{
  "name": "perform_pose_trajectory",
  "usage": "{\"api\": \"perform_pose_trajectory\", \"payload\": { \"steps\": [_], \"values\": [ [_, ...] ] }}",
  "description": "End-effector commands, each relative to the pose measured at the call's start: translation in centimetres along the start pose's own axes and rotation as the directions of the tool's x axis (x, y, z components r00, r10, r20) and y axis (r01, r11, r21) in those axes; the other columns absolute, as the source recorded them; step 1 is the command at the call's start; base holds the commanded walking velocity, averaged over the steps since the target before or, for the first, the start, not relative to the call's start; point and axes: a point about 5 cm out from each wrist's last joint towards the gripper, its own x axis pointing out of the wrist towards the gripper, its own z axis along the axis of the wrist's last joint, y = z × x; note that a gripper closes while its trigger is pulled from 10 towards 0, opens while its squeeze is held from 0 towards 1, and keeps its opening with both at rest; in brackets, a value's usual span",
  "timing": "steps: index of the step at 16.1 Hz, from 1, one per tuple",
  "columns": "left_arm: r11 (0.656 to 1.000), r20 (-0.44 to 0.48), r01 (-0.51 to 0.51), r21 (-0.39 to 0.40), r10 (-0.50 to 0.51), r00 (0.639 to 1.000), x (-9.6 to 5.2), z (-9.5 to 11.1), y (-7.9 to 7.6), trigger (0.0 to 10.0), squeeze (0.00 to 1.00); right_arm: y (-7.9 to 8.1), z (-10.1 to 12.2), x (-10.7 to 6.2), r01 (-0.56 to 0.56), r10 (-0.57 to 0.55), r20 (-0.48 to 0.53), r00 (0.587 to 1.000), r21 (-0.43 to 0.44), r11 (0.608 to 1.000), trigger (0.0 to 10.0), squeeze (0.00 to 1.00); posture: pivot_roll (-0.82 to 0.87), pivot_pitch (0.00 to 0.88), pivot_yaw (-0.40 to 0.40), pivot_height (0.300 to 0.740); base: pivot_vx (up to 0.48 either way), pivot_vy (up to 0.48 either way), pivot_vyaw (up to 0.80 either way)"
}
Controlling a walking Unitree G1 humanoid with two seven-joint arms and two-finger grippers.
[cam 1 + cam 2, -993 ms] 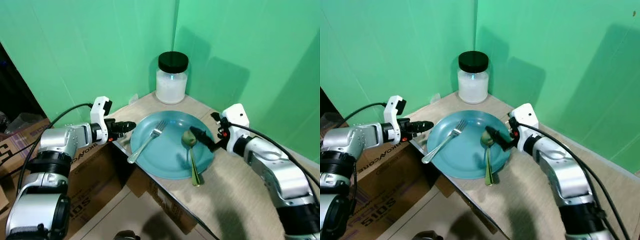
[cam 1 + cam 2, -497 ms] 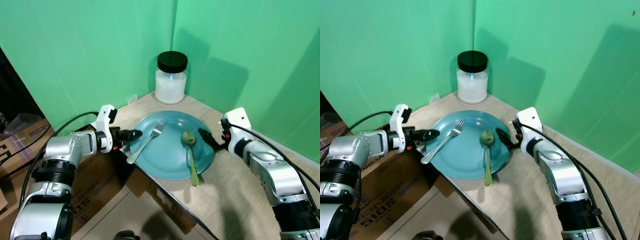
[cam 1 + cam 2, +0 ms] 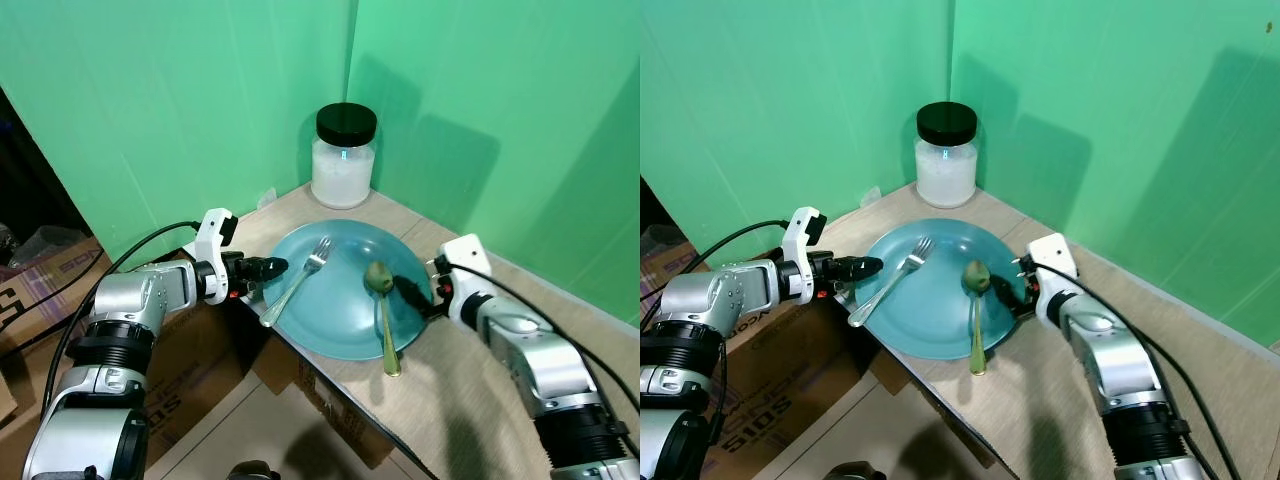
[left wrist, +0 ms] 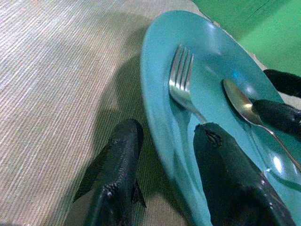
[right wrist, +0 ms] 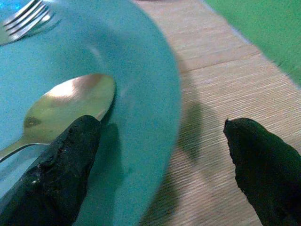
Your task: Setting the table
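Blue plate (image 3: 340, 325) near the corner of a woven-topped table (image 3: 480, 400), its front rim overhanging the table edge a little. On the plate, a fork (image 3: 297, 283) lying on the left half, tines toward the jar, handle reaching past the left rim; a spoon (image 3: 381, 310) on the right half, bowl toward the plate's middle, handle running out over the front rim.

Left gripper (image 4: 164, 155) at the plate's left rim, fingers spread apart, straddling the rim: 1 finger (image 4: 115, 165) outside over the table mat, the other over the plate's inside, close to the fork's neck (touching or not, cannot tell). Nothing clamped between them.

Right gripper (image 5: 164, 146) at the plate's right rim, likewise spread wide across the rim: 1 finger (image 5: 61, 155) inside the plate just beside the spoon's bowl, the other out over the mat. Nothing held.

Behind the plate, in the corner against the green backdrop (image 3: 200, 100), a white jar (image 3: 342, 170) with a black lid, upright. Cardboard boxes (image 3: 170, 350) below the table on the left.
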Motion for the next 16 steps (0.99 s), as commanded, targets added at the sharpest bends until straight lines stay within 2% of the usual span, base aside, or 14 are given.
{"api": "perform_pose_trajectory", "payload": {
  "steps": [1,7,11,14,15,16],
  "values": [
    [1.000,0.030,0.003,0.018,-0.004,1.000,-0.4,0.6,0.0,10.0,0.00,-0.2,-1.4,0.1,0.024,-0.024,-0.064,0.998,0.001,1.000,10.0,0.00,0.15,0.000,-0.005,0.740,0.000,0.000,0.00],
    [0.998,0.033,0.041,0.055,-0.043,0.999,0.7,1.0,-0.9,10.0,0.00,0.4,-1.7,0.7,0.006,-0.004,-0.067,0.998,0.019,1.000,10.0,0.00,0.15,0.000,-0.004,0.740,0.000,0.000,0.00],
    [0.994,0.095,0.090,0.058,-0.095,0.991,0.9,2.1,-1.6,10.0,0.00,0.7,-2.1,0.8,0.002,0.000,-0.069,0.998,0.029,1.000,10.0,0.00,0.15,0.000,0.001,0.740,0.000,0.000,0.00],
    [0.991,0.072,0.128,0.041,-0.131,0.989,1.2,2.1,-1.9,10.0,0.00,1.1,-1.8,1.0,-0.004,0.007,-0.057,0.998,0.040,0.999,10.0,0.00,0.15,0.000,0.006,0.740,0.000,0.000,0.00],
    [0.990,0.053,0.132,0.039,-0.134,0.990,1.3,1.9,-2.0,8.3,0.00,1.2,-1.6,1.1,-0.006,0.009,-0.051,0.999,0.041,0.999,10.0,0.00,0.15,0.000,0.008,0.740,0.000,0.000,0.00],
    [0.991,0.046,0.127,0.036,-0.128,0.991,1.4,1.9,-2.0,0.4,0.00,1.3,-1.5,1.1,-0.007,0.009,-0.047,0.999,0.042,0.999,10.0,0.00,0.14,0.000,0.009,0.740,0.000,0.000,0.00]
  ]
}}
